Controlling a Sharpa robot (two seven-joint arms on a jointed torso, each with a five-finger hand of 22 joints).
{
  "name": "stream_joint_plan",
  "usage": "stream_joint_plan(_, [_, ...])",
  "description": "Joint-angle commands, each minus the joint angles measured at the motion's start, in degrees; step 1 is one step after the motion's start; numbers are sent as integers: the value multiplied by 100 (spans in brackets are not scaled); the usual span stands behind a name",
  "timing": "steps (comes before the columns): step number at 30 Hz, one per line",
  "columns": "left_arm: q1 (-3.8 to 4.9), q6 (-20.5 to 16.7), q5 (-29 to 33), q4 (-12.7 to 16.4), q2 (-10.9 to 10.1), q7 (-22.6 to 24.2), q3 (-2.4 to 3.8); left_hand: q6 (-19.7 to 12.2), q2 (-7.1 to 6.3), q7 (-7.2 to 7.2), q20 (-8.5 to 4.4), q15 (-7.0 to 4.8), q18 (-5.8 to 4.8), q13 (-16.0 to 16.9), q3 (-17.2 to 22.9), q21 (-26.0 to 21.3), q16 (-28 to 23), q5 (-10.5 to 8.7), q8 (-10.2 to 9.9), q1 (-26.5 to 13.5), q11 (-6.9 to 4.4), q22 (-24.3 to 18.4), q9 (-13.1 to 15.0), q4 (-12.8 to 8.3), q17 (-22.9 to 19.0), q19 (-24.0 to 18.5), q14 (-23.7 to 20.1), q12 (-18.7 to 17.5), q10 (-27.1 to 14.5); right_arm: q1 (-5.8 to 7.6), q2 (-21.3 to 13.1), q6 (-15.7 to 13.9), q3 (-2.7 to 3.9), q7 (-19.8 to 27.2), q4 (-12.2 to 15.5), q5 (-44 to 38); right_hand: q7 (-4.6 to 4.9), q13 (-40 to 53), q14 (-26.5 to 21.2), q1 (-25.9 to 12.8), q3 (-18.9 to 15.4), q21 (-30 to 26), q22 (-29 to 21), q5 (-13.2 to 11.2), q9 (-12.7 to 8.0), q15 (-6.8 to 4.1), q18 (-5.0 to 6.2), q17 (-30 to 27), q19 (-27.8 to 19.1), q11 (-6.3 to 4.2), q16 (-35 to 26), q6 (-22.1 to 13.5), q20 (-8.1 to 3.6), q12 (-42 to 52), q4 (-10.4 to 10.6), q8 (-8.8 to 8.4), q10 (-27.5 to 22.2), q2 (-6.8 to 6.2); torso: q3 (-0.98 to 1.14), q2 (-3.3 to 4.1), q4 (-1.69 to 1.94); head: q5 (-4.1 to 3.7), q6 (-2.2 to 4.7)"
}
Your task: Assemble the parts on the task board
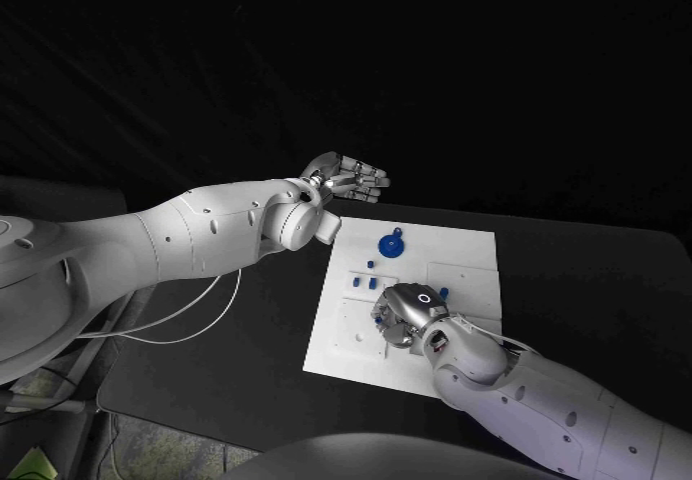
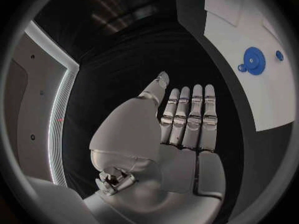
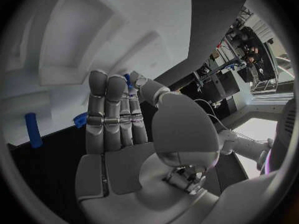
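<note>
The white task board (image 1: 462,262) lies in the middle of the table. A round blue disc part (image 1: 391,244) (image 2: 253,60) sits near its far end. Two small blue parts (image 1: 362,284) lie on the board's left half, and another (image 1: 371,265) lies just beyond them. My right hand (image 1: 408,312) (image 3: 115,119) is low over the board's middle. Its thumb tip and a fingertip pinch a small blue part (image 3: 127,78) (image 1: 443,292). My left hand (image 1: 346,181) (image 2: 187,119) is raised beyond the board's far left corner, fingers straight, holding nothing.
In the right wrist view a blue peg (image 3: 32,129) and a toothed blue piece (image 3: 79,118) lie beside my fingers. The board has shallow square recesses (image 1: 464,280). Black table (image 1: 216,370) surrounds the board, and white cables (image 1: 188,320) hang under my left arm.
</note>
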Motion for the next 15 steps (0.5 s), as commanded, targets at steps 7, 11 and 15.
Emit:
stream_joint_plan(7, [8,100,28,5,10,-4,5,-7,35,21,19,37,112,-3,-30,8,-5,-36,6,10,4,-9,3,44,-1,36,-22,-2,-24,-34,-14,131,-85,-45,-67,175,56,-16,-46,-78,-245,-129,-33,125,-29,119,172,-35,-11,89,1,-329,111,9,87,8,-357,-82,-2,0,0,-11,-7])
stream_joint_plan(11, [9,109,28,6,5,-15,5,-7,35,21,19,37,112,-3,-30,8,-5,-36,6,10,4,-9,3,44,-1,36,-22,-2,-24,-33,-28,-59,-91,-27,-72,260,165,-20,-129,-148,-368,-248,-125,216,-32,232,235,-102,-49,269,-57,-744,209,12,110,7,-951,-352,3,0,0,-14,-1])
stream_joint_plan(15, [10,116,28,6,-3,-26,5,-17,33,25,22,42,113,-2,-38,6,-4,-37,7,10,8,-10,4,52,-1,31,-34,-1,-36,-33,-51,-284,-93,4,-35,318,179,-16,-157,75,-952,-411,-303,382,-38,307,331,-244,6,375,-77,-1094,311,22,191,8,-1442,-458,8,1,1,-17,0])
